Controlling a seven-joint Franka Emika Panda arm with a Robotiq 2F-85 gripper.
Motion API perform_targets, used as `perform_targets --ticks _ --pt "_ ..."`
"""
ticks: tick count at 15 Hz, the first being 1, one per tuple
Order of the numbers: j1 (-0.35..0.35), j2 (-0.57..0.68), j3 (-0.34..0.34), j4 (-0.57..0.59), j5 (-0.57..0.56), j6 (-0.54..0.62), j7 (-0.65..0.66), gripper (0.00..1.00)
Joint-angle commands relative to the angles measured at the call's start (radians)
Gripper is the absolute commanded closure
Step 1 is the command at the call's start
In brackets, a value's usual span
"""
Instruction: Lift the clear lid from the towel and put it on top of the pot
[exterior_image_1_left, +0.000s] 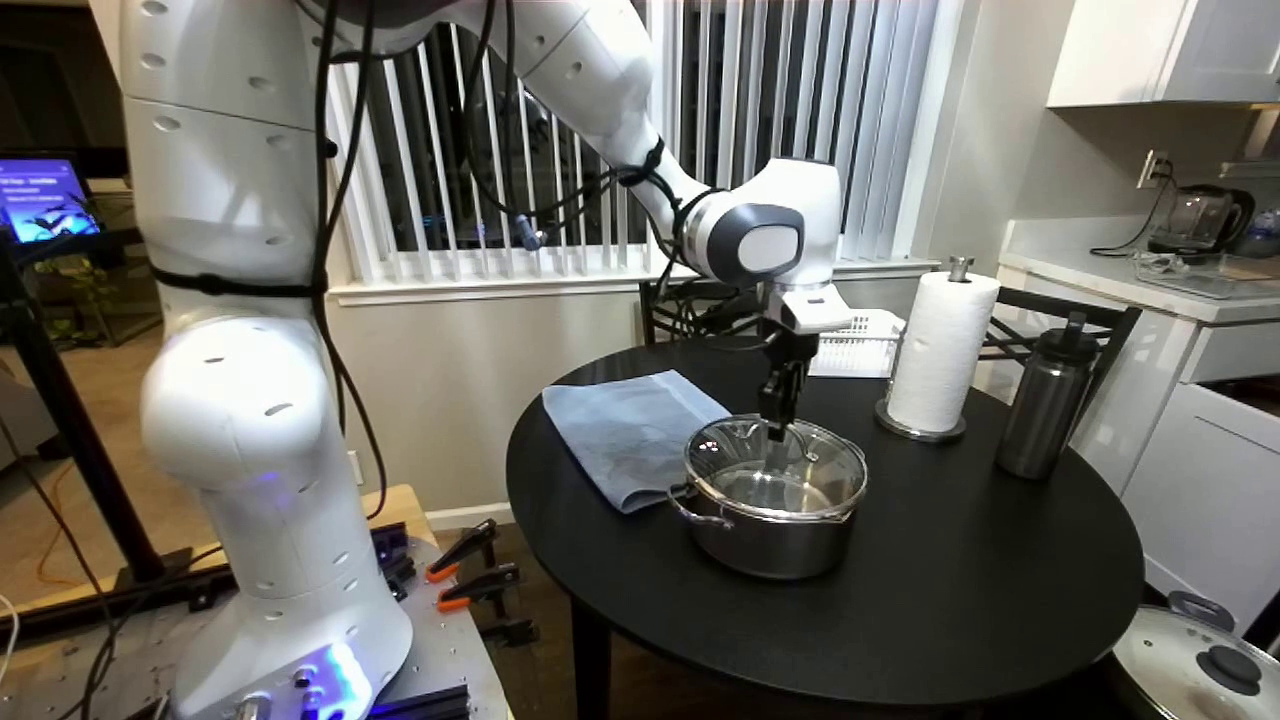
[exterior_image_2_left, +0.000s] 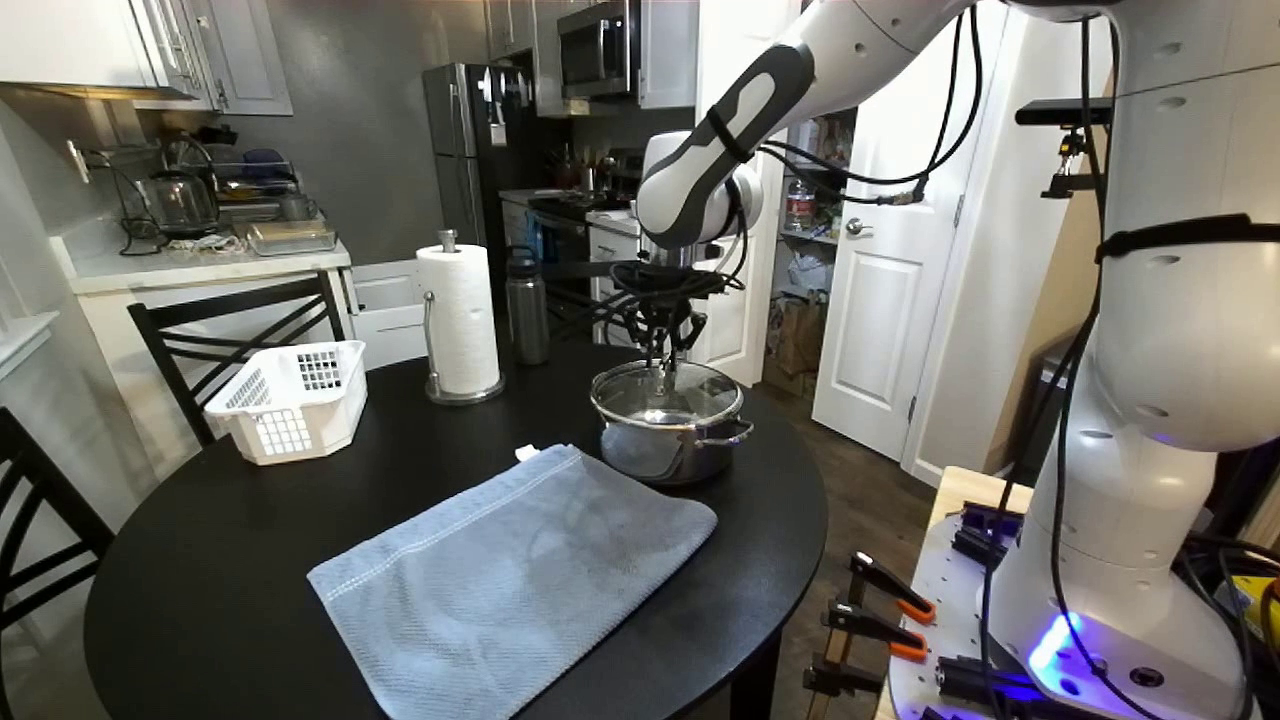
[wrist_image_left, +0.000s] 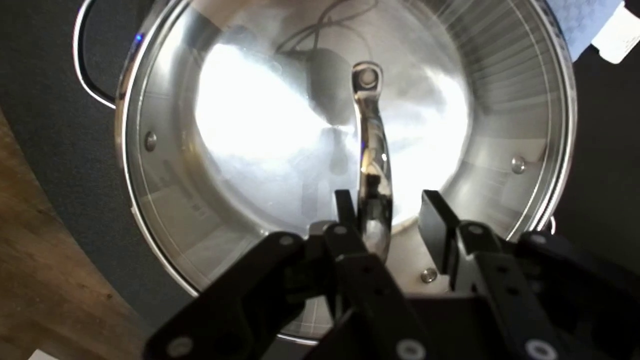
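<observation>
The clear lid (exterior_image_1_left: 722, 452) rests on top of the steel pot (exterior_image_1_left: 772, 548), its metal rim along the pot's rim in both exterior views. My gripper (exterior_image_1_left: 777, 430) points down at the middle of the lid. From the wrist view, the shiny arched handle (wrist_image_left: 372, 145) of the lid runs between the fingers of the gripper (wrist_image_left: 389, 202). The left finger is close beside the handle; whether it touches is unclear. A visible gap separates the right finger (wrist_image_left: 440, 225) from it, so the jaws stand open. The blue-grey towel (exterior_image_2_left: 520, 580) lies beside the pot with nothing on it.
On the round black table (exterior_image_1_left: 960, 590) stand a paper towel roll (exterior_image_1_left: 942, 350), a dark metal bottle (exterior_image_1_left: 1046, 405) and a white basket (exterior_image_2_left: 300, 405). A pot handle (exterior_image_2_left: 725, 435) sticks out at the side. Chairs and a window are close behind the table.
</observation>
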Motion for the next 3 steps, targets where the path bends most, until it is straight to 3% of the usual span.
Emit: perform_targets --ticks 1,3 --pt "-0.002 0.000 0.002 0.002 0.000 -0.003 0.000 0.60" --pt "-0.002 0.000 0.002 0.002 0.000 -0.003 0.000 0.60"
